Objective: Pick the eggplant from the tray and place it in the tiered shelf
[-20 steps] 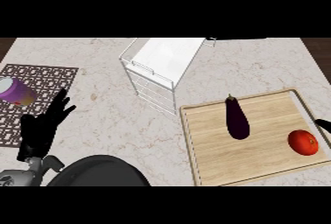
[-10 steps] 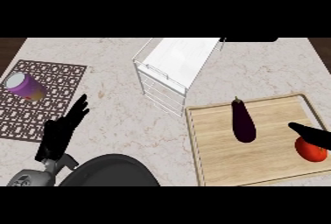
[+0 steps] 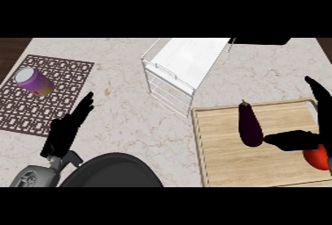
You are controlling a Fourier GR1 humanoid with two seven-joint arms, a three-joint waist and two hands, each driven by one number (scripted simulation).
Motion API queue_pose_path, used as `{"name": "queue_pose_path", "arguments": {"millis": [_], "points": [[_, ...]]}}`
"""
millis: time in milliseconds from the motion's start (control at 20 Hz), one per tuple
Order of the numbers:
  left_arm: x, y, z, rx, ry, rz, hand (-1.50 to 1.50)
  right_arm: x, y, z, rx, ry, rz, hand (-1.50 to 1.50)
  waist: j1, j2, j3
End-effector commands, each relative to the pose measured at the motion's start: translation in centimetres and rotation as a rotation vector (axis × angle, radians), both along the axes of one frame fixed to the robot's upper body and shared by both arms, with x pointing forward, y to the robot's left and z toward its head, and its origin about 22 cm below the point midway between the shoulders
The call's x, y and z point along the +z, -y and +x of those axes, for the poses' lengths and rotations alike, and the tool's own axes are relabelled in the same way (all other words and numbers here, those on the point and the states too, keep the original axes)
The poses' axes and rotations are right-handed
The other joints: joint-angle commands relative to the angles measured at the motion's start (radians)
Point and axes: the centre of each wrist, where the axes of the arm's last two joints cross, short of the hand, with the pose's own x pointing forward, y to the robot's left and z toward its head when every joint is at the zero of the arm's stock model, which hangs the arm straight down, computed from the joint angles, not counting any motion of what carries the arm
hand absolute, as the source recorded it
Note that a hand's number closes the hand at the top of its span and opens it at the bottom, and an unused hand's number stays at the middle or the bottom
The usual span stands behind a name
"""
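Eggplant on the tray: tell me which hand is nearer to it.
Right. The right hand is open beside the eggplant, its thumb almost touching it. The left hand rests open across the counter, far to the eggplant's left.

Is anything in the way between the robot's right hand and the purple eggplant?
No, nothing visible is. The right hand is open over the tray, its thumb pointing at the eggplant with only bare wood between them. The red tomato sits behind the hand, not in its path.
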Motion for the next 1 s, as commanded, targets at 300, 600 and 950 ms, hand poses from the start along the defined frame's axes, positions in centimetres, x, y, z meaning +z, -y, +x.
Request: {"name": "queue_pose_path", "arguments": {"millis": [300,600,950], "points": [[-1.1,2.0,-0.2,-0.070,-0.060,-0.022,0.00,-2.2,0.7,3.1,-0.233,-0.434,-0.534,-1.50,0.063,0.018,-0.010],[-1.9,3.0,-0.3,-0.058,-0.057,-0.049,0.00,-4.2,-4.3,5.4,-0.176,-0.516,-0.496,-1.50,0.048,0.010,-0.006],[-2.8,2.3,-0.5,-0.044,-0.084,-0.044,0.00,-6.5,-6.3,8.8,-0.203,-0.628,-0.462,-1.50,0.018,0.008,-0.007]]}}
